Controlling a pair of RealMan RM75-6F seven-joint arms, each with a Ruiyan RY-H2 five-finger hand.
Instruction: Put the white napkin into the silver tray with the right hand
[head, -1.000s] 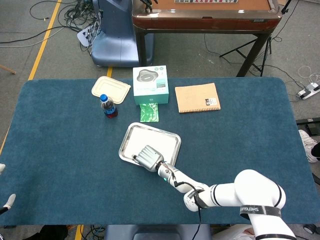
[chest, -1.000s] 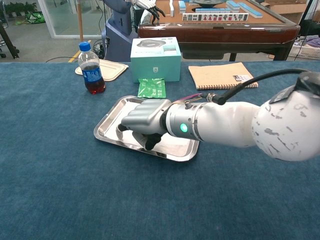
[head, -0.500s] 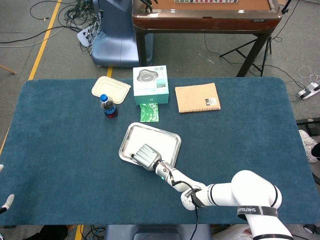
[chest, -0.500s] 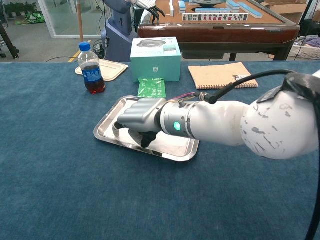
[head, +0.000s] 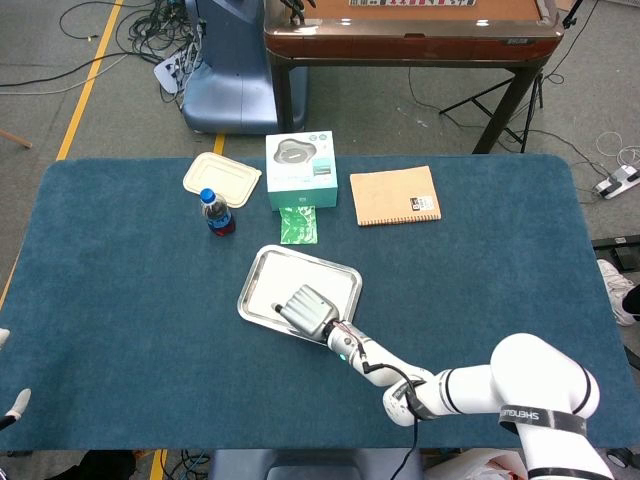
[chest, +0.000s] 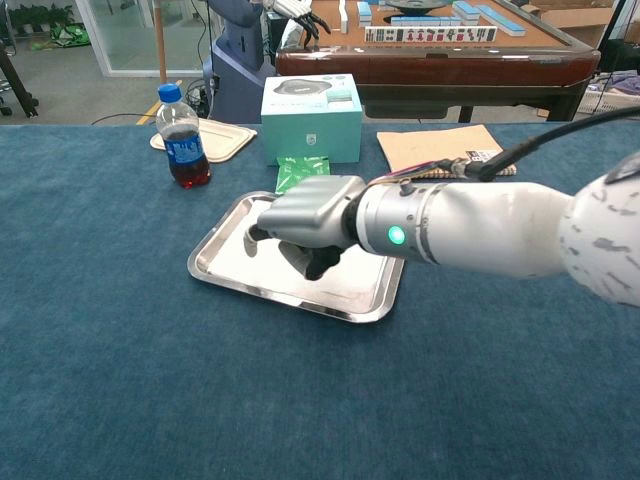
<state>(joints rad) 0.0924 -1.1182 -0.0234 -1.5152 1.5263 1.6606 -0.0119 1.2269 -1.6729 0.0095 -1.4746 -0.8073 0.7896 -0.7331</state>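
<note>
Chest view shows the right hand (chest: 305, 222) raised slightly above the floor of the silver tray (chest: 225, 270), where half a second ago it sat lower and nearer the tray's front rim. Head view confirms the shift: the hand (head: 308, 308) now lies a little further right over the tray (head: 262, 283), and the forearm has swung with it.

Hand state: fingers are curled downward and inward under the palm, with the thumb tucked below. Whether anything is pinched between them cannot be told; no white material shows at the fingertips in either view.

Location of the white napkin: not visible in either view. It may be hidden beneath the palm, or it may lie on the tray under the hand; the pictures do not settle this. The bare tray floor to the left of the hand shows only reflections.

Judgement: the lift suggests either a release under way or a withdrawal. Placement cannot be confirmed until the hand clears the tray.

The left hand is seen only by its fingertips, at the left edge of the head view.
</note>
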